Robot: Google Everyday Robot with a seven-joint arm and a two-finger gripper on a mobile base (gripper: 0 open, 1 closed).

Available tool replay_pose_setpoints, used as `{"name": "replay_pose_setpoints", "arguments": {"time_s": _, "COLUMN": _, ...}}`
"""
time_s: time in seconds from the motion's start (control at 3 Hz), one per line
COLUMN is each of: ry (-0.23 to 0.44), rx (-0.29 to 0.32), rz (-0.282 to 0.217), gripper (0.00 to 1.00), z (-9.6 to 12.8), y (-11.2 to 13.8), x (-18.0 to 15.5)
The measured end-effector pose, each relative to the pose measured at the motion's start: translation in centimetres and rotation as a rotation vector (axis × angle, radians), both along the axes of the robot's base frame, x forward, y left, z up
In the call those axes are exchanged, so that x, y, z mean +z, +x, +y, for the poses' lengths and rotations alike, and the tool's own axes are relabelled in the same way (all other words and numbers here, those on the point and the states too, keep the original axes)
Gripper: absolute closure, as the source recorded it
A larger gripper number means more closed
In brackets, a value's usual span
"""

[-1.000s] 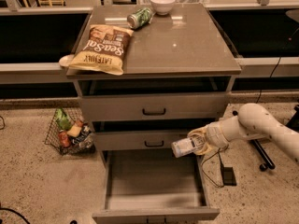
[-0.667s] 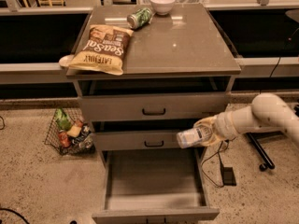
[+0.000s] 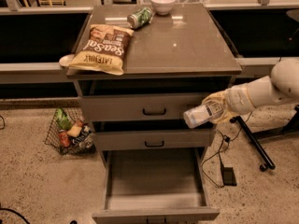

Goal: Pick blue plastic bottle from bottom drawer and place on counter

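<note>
My gripper point(image 3: 216, 107) reaches in from the right and is shut on the blue plastic bottle point(image 3: 200, 115). The bottle lies sideways in the air, base to the left, level with the gap between the two upper drawers at the cabinet's right front corner. Below, the bottom drawer point(image 3: 154, 202) is pulled out and its flat grey inside holds nothing. The counter point(image 3: 187, 45) is above and to the left of the bottle.
On the counter lie a chip bag point(image 3: 103, 48) at the front left, a green can point(image 3: 140, 17) on its side and a white bowl point(image 3: 162, 3) at the back. A wire basket point(image 3: 70, 132) of items stands on the floor left. A black stand leg point(image 3: 254, 143) and cable are on the right.
The arm has lifted the bottle up and to the right, from beside the middle drawer to the height of the top drawer's lower edge.
</note>
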State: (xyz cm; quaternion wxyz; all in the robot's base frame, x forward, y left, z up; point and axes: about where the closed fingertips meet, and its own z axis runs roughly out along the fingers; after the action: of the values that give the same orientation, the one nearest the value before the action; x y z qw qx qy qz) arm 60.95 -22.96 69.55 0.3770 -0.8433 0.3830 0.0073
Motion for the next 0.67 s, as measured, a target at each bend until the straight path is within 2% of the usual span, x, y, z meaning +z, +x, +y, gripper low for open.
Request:
{"name": "replay_pose_setpoints", "arguments": {"time_s": 0.33, "ry": -0.004, "rx": 0.004, "rz": -0.005, "gripper": 1.0, "z": 0.0, "y": 0.0, "x": 0.6}}
{"name": "replay_pose_setpoints", "arguments": {"time_s": 0.67, "ry": -0.022, "rx": 0.015, "rz": -0.033, "gripper": 1.0, "z": 0.4, "y": 0.3, "x": 1.6}}
